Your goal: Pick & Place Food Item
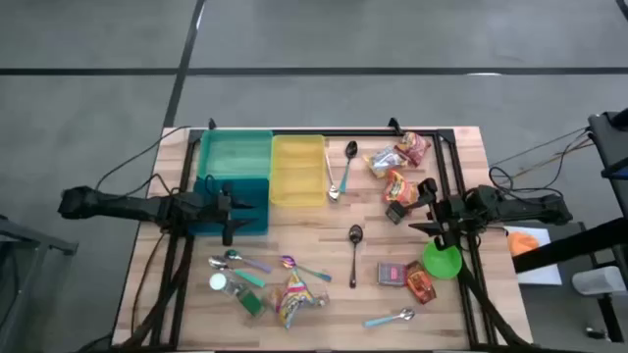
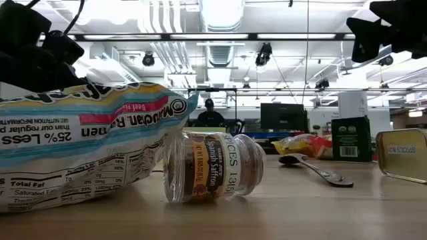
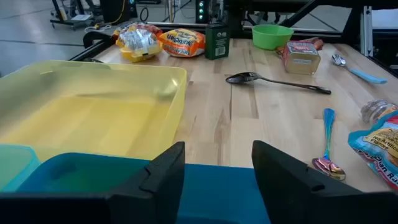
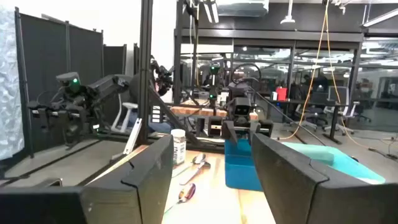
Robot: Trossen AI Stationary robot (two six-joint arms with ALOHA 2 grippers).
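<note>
High view: the wooden desk (image 1: 324,294) carries three bins at about eleven o'clock: a teal bin (image 1: 235,155), a blue bin (image 1: 250,208) and a yellow bin (image 1: 297,171). The left gripper (image 1: 228,208) hovers over the blue bin, jaws apart and holding nothing; its wrist view shows only desk and bin between them. The right gripper (image 1: 429,209) hangs at about three o'clock, just beside a dark green box (image 1: 394,212) and above a green bowl (image 1: 442,261), jaws likewise apart and empty.

Food items lie in three groups. Snack packets (image 1: 397,157) lie at one to two o'clock. A red packet (image 1: 421,286) and a small tin (image 1: 392,275) are at about four o'clock. A noodle bag (image 1: 294,299) and a spice jar (image 1: 228,285), tipped on its side, lie at about seven o'clock among spoons (image 1: 354,250).

Nothing has been picked up yet; the target item cannot be told.

Hazards:
- The jar lies on its side and would likely roll if nudged off-centre.
- The noodle bag is soft and crinkled; a shallow pinch may slip off the film.
- Spoons lie close to the bag; a descent there could snag or scatter them.
- The right gripper has the box and the bowl close by; a careless sweep could knock either.
</note>
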